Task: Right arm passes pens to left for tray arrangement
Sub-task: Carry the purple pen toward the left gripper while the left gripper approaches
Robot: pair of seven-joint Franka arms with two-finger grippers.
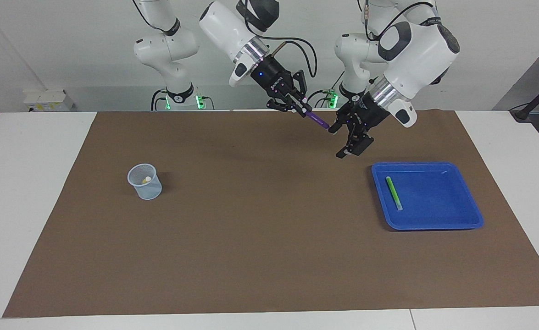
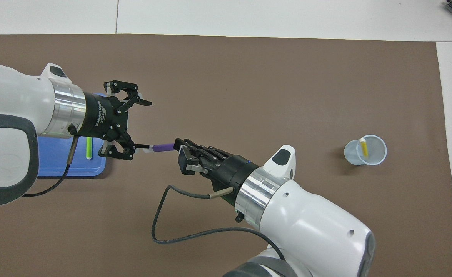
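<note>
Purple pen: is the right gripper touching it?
Touching. The facing view shows the right gripper shut on one end of the purple pen, holding it above the table.

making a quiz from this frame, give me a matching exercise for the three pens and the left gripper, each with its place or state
Column one:
1. green pen
2. purple pen
3. yellow pen
4. left gripper

Column two:
A. standing in the clear plastic cup
B. open, up in the air, one finger close to the purple pen's tip
C. lying in the blue tray
D. held up in the air by the right gripper

Pairs: 1-C, 2-D, 3-A, 4-B
</note>
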